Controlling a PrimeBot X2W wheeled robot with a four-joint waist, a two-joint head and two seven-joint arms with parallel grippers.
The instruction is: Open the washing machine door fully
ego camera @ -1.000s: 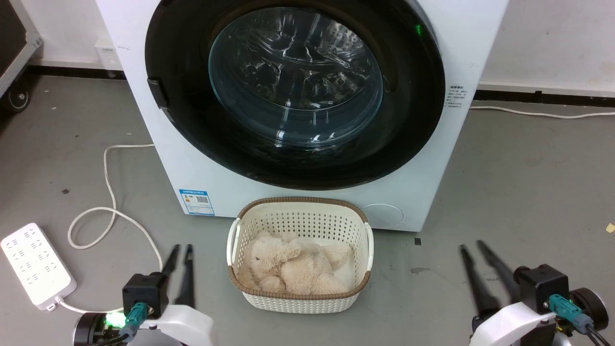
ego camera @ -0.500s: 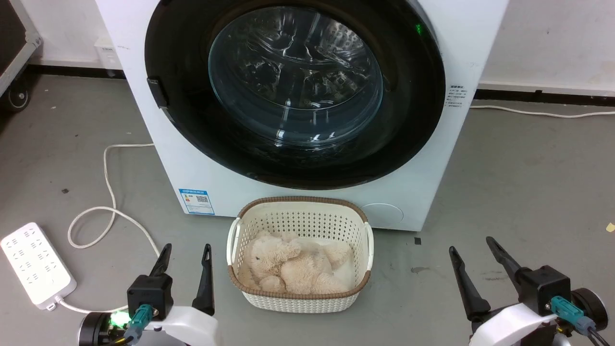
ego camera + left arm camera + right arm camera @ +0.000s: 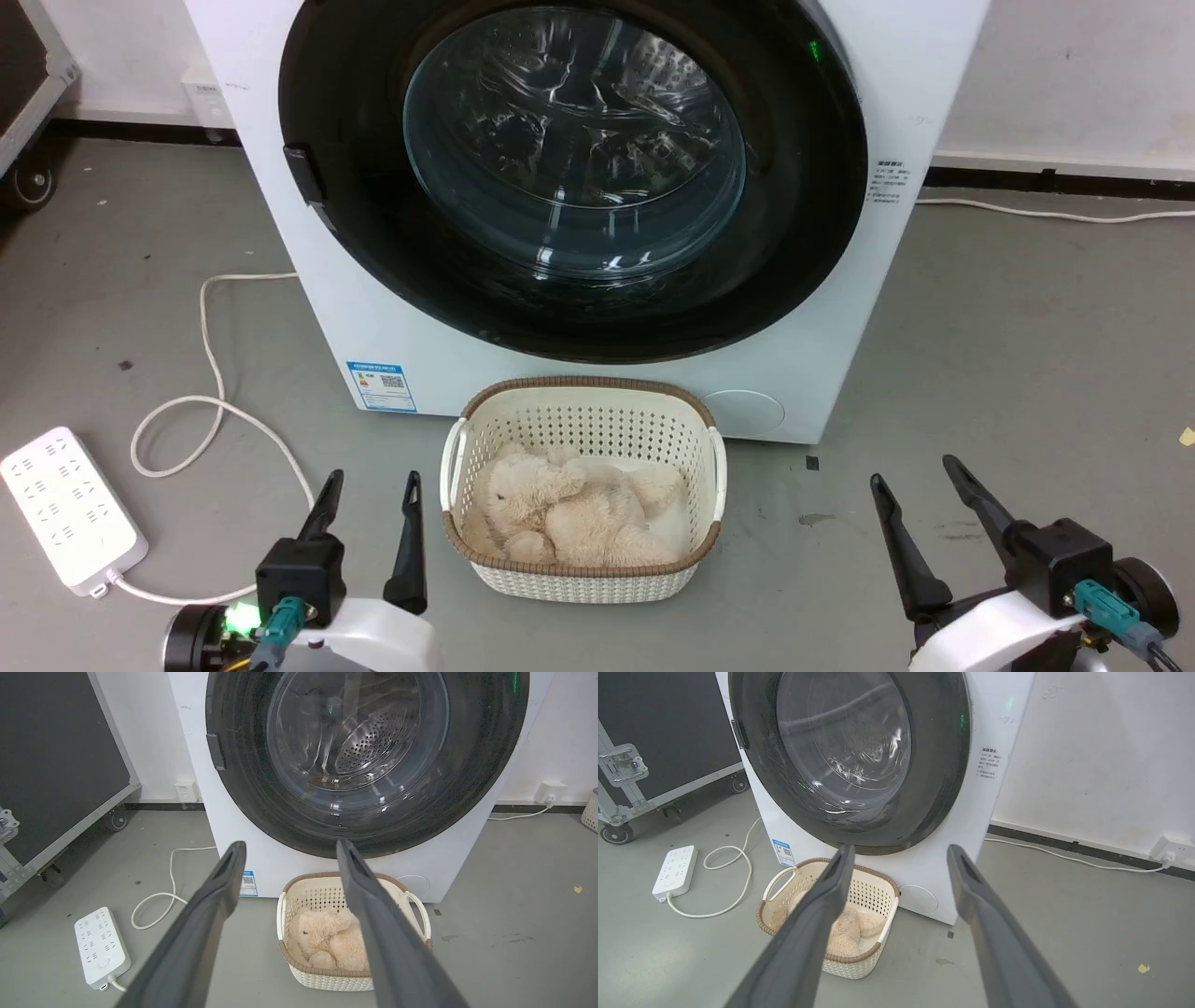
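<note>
Washing machine door [image 3: 574,177] is seen shut, set flush in the white front of the machine [image 3: 840,373], in the upper middle of the head view. No gap is seen along its rim, so none of the opening is judged done and the whole swing is left. The left gripper [image 3: 372,481] and the right gripper [image 3: 913,471] are held low over the floor [image 3: 1027,355], well apart from the door, each with its fingers spread and nothing between them. A small dark tab [image 3: 297,175] is noted on the door's left rim; whether it is a pull point or a hinge cannot be told. A basket [image 3: 583,385] with a plush toy [image 3: 560,513] is set just before the machine, under the door's lower edge, and is judged to hinder a low, central approach. More room is offered on the right, while a power strip [image 3: 65,509] and its cable [image 3: 210,373] are to be avoided on the left.
</note>
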